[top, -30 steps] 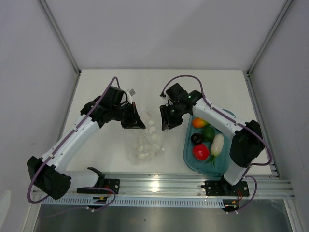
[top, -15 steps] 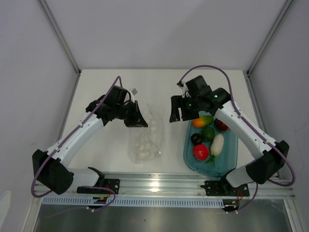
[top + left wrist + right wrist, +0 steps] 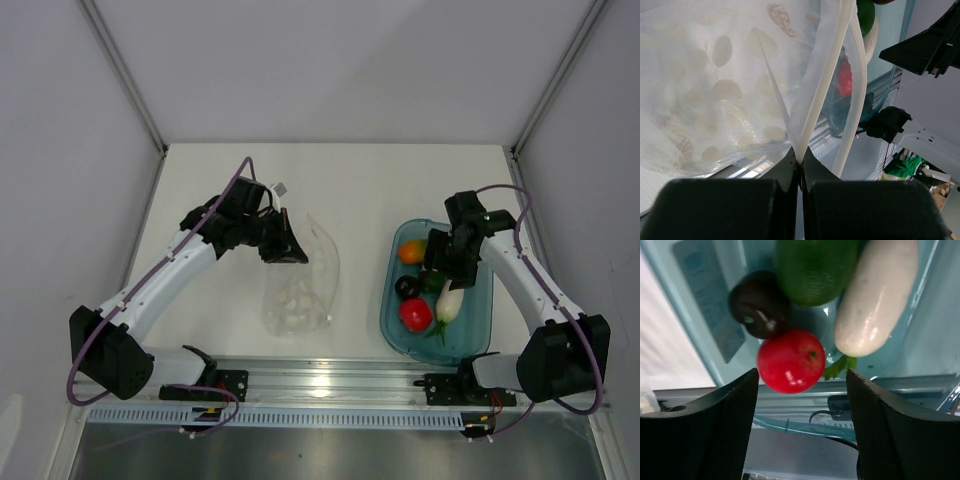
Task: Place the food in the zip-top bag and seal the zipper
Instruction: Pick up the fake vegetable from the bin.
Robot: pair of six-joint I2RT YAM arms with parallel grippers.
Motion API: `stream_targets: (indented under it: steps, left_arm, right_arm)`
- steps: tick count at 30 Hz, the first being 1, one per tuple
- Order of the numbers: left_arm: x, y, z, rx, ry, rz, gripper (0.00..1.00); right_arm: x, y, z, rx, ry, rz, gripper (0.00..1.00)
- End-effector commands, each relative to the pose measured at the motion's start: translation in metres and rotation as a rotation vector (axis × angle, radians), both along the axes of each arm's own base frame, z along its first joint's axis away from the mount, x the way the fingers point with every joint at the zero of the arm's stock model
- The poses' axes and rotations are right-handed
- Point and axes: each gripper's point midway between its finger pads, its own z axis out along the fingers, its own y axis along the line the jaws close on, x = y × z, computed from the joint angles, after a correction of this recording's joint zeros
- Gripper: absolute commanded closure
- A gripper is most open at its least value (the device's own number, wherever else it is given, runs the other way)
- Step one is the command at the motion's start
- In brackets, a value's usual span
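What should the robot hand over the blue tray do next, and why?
Probably lower the right gripper and close on the green piece. Its jaws stand open above the teal tray, the green piece ahead of them in the wrist view. The left gripper is shut on the mouth edge of the zip-top bag, so the bag looks ready for food.

Six toy foods in the one teal tray (image 3: 472,322): one red tomato (image 3: 416,314), one white radish (image 3: 449,301), one dark purple piece (image 3: 406,287), one green piece (image 3: 815,267), one orange-yellow piece (image 3: 412,251), one dark red piece. Left of the tray, one clear zip-top bag (image 3: 300,290).
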Motion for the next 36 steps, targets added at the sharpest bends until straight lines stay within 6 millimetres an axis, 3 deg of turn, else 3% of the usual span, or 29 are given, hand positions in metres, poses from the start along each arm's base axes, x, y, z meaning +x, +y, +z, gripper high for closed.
stream_targets:
  steps: [1,11,19,29,36]
  left_arm:
    - [0.0,-0.006,0.006,-0.034,-0.01,-0.019,1.0]
    - [-0.006,-0.006,0.0,-0.043,0.006,-0.024,1.0]
    - [-0.009,-0.005,-0.002,-0.048,0.012,-0.025,0.99]
    - [-0.01,-0.005,-0.002,-0.053,0.015,-0.025,0.99]
    - [-0.012,-0.004,-0.002,-0.053,0.016,-0.018,1.0]
  right_arm:
    - [-0.004,-0.018,-0.004,-0.054,-0.009,-0.071,0.27]
    - [-0.015,-0.055,-0.046,-0.162,0.031,-0.239,0.3]
    - [0.001,-0.057,-0.067,-0.162,0.038,-0.281,0.32]
    - [0.004,-0.059,-0.106,-0.168,0.107,-0.292,0.34]
    - [0.001,-0.057,-0.114,-0.155,0.125,-0.297,0.47]
